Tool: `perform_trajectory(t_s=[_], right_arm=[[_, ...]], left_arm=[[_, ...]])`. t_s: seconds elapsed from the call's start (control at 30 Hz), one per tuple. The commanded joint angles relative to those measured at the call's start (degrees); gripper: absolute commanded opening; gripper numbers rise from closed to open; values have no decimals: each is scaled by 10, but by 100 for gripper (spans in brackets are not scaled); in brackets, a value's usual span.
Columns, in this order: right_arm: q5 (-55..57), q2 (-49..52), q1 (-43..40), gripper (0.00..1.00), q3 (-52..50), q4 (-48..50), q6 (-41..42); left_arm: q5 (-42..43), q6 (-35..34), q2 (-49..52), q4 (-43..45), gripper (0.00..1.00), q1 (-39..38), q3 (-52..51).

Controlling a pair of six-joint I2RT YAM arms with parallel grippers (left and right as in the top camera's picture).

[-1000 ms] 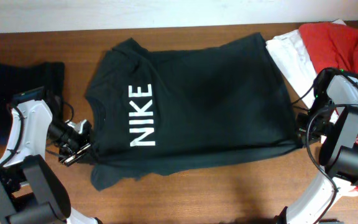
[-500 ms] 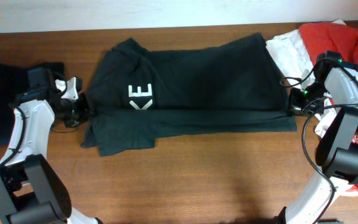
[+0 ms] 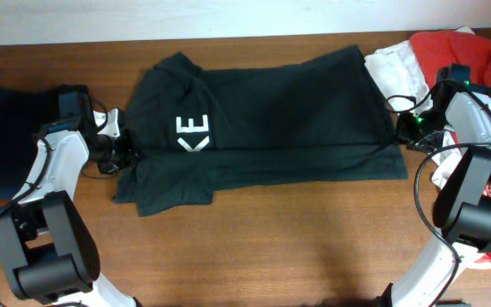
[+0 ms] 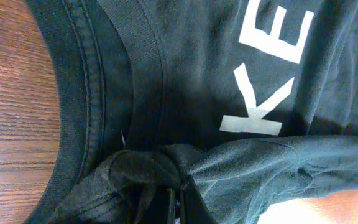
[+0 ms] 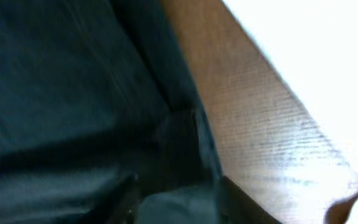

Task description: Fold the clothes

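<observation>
The black T-shirt lies across the middle of the table. Its near half is folded up over the far half, so only the white letters "KE" show. My left gripper is at the shirt's left edge beside the collar. In the left wrist view it is shut on a bunched fold of the shirt. My right gripper is at the shirt's right edge. The right wrist view is blurred and shows dark cloth between my right gripper's fingers.
A white shirt and a red shirt lie heaped at the back right, just beyond my right gripper. Another dark garment lies at the far left. Bare wooden table runs along the front.
Both grippers carried the shirt's near edge away from the front, folding it over and hiding "NI". In the last half second the left moved slightly right and the right moved slightly back.
</observation>
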Motion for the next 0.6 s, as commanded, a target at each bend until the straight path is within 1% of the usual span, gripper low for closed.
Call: perform_trajectory(t_s=[0.0, 0.07, 0.13, 0.17, 0.2, 0.23, 0.3, 0.33, 0.4, 0.5, 0.53, 0.57], right_arm=[[10, -11, 1, 33, 6, -30, 7], [6, -11, 6, 33, 5, -15, 17], [6, -11, 10, 30, 5, 2, 17], [6, -10, 10, 24, 3, 12, 17], [6, -8, 10, 15, -4, 25, 33], [6, -5, 10, 11, -11, 33, 36], [6, 3, 10, 11, -29, 50, 47], [5, 5, 12, 5, -30, 53, 47], [-3, 5, 14, 4, -30, 80, 83], [-80, 5, 14, 4, -30, 207, 157], [-97, 5, 16, 31, -30, 249, 178], [-97, 5, 17, 46, -30, 249, 178]], left_arm=[[-6, -3, 4, -3, 0, -1, 3], [-6, -3, 4, -5, 0, -1, 3], [-6, -3, 4, -5, 0, -1, 3], [-6, -3, 4, -5, 0, -1, 3], [-6, -3, 4, -5, 0, -1, 3], [-6, -3, 4, -5, 0, -1, 3], [-6, -3, 4, -5, 0, -1, 3], [-6, -3, 4, -6, 0, -1, 3], [-6, -3, 4, -6, 0, -1, 3], [-4, -3, 4, -7, 0, -1, 3], [-4, -3, 4, -9, 0, -1, 3], [-4, -3, 4, -9, 0, -1, 3]])
